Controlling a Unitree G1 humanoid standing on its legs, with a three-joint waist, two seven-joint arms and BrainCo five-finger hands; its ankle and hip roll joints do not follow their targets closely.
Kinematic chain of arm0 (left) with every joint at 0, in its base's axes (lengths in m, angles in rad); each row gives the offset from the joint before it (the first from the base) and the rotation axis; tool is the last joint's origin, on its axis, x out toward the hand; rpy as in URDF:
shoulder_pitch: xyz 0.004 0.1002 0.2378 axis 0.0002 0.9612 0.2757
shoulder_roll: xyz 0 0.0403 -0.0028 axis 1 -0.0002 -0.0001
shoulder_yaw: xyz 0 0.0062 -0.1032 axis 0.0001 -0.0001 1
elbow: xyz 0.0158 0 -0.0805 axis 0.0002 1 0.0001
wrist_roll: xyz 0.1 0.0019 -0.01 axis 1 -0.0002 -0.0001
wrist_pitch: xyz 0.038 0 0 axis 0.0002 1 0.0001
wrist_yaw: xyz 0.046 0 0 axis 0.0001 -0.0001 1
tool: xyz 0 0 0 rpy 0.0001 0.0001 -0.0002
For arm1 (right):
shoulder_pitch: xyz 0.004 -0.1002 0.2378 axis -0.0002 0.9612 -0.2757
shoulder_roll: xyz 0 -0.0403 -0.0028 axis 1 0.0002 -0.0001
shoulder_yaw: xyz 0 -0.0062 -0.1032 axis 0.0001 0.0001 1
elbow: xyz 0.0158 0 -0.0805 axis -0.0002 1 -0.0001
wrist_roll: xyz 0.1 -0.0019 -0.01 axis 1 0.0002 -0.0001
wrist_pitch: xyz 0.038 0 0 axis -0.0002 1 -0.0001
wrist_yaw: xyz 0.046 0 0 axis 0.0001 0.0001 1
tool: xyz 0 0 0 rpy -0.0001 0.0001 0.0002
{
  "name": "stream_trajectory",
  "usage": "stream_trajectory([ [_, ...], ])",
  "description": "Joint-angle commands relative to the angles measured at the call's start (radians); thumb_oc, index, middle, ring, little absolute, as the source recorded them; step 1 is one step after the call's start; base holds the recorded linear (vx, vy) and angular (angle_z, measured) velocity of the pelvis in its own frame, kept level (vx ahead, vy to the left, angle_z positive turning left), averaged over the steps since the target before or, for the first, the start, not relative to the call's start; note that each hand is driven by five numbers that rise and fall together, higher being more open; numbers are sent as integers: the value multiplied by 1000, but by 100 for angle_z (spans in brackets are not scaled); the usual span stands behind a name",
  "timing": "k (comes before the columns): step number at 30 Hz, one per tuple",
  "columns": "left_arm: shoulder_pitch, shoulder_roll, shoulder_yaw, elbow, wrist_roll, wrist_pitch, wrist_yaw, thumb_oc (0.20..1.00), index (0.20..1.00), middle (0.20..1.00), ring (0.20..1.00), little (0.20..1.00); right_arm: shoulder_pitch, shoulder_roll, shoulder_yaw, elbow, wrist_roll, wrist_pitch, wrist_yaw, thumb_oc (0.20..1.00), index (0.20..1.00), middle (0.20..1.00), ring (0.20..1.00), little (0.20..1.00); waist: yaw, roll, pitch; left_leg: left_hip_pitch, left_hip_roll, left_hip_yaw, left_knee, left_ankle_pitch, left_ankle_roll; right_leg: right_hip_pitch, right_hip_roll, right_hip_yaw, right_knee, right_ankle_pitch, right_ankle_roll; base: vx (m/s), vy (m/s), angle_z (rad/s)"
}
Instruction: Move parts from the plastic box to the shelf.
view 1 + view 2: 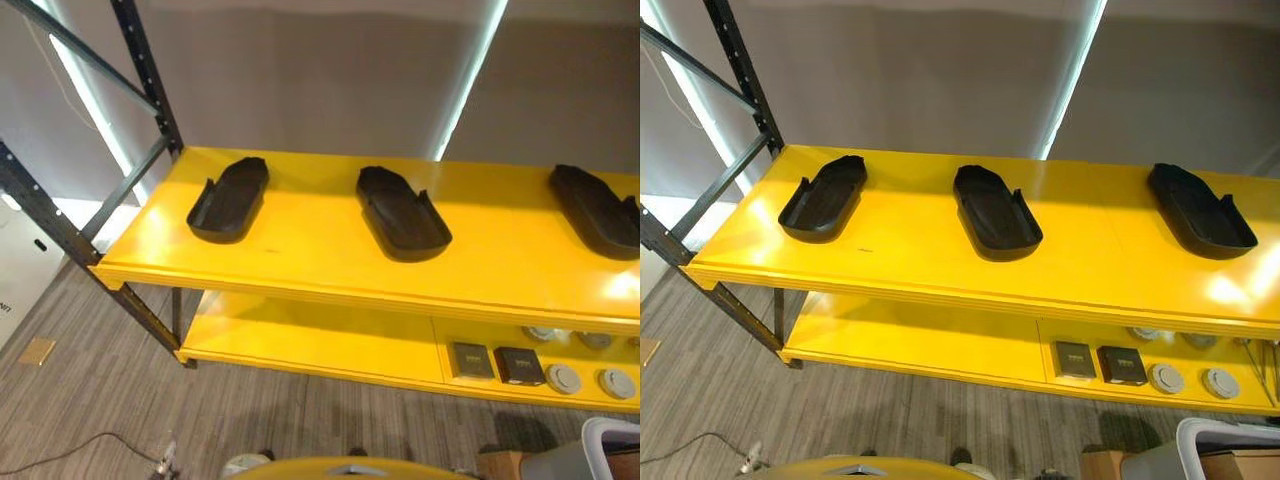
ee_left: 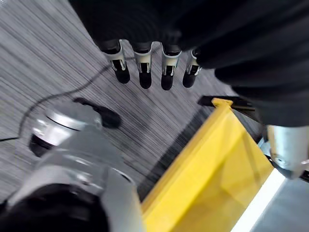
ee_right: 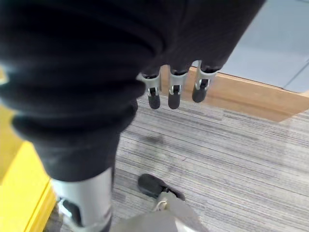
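The big yellow metal shelf (image 1: 300, 260) dominated, its top board carrying three black moulded plastic parts: left part (image 1: 229, 198), middle part (image 1: 402, 213) and right part (image 1: 1199, 211), well apart, long axes running near to far. A pale plastic box (image 1: 1225, 440) sat low at near right, so the right arm looked nearer. Both the left hand (image 2: 153, 67) and right hand (image 3: 176, 89) hung over the floor, fingers straight, holding nothing.

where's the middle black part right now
In the left eye view the middle black part lies on the top yellow shelf, between two other black parts.
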Motion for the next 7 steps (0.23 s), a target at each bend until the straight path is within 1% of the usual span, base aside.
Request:
stream_trajectory([
  [1,-116,0,73,35,6,-97,8,1000,1000,1000,1000,1000,-32,-17,46,33,0,6,16,1000,1000,1000,1000,1000,-5,-19,21,-28,-11,-6,34,-36,14,13,-38,-1,7,-12,83,32,-5,1],
  [2,-134,-11,90,68,18,-97,4,1000,1000,1000,1000,1000,-33,-13,50,38,-6,6,17,1000,1000,1000,1000,1000,-7,-24,19,-29,-12,-6,33,-36,15,11,-38,1,7,-11,83,32,-11,0],
  [4,-155,-29,96,107,38,-121,-3,1000,1000,1000,1000,1000,-33,-5,56,46,-12,1,14,1000,1000,1000,1000,1000,-8,-31,17,-32,-14,-5,34,-37,18,9,-38,2,7,-9,82,0,0,0],
  [7,-167,-34,77,113,95,-154,-4,1000,1000,1000,1000,1000,-25,4,57,50,-24,-6,13,1000,1000,1000,1000,1000,-10,-39,18,-36,-15,-4,37,-42,21,6,-39,3,7,-8,81,0,0,0],
])
